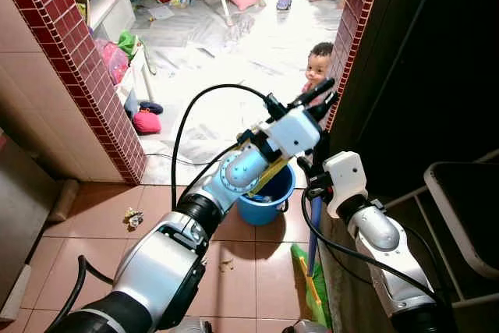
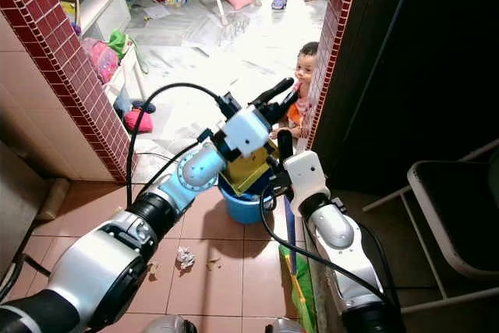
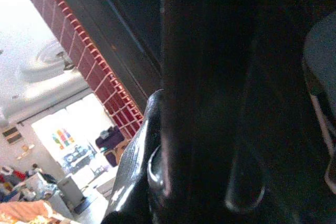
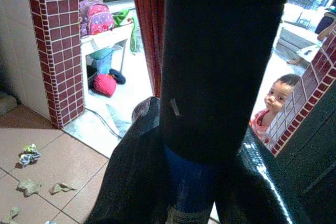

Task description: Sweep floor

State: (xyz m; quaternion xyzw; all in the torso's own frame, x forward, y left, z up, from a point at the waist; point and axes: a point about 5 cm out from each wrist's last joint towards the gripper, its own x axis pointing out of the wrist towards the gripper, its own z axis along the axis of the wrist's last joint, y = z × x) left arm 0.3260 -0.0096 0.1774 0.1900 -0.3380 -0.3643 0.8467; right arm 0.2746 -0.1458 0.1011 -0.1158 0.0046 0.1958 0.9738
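Observation:
A broom stands upright at my right side, its blue handle (image 1: 314,228) turning black higher up and its green bristles (image 1: 314,290) resting on the floor tiles. My right gripper (image 1: 313,183) is shut around the handle; in the right wrist view the handle (image 4: 210,77) runs between its two fingers. My left arm reaches across, and my left gripper (image 1: 325,93) is shut on the black upper part of the handle (image 3: 205,93). Crumpled litter (image 1: 132,217) and small scraps (image 1: 226,264) lie on the tan tiles to the left.
A blue bucket (image 1: 273,199) with something yellow in it stands just behind my arms. A child (image 1: 318,64) peers round the right brick doorpost. A brick pillar (image 1: 86,68) rises at left, a dark chair (image 1: 468,208) stands at right, and toys and bags lie beyond the doorway.

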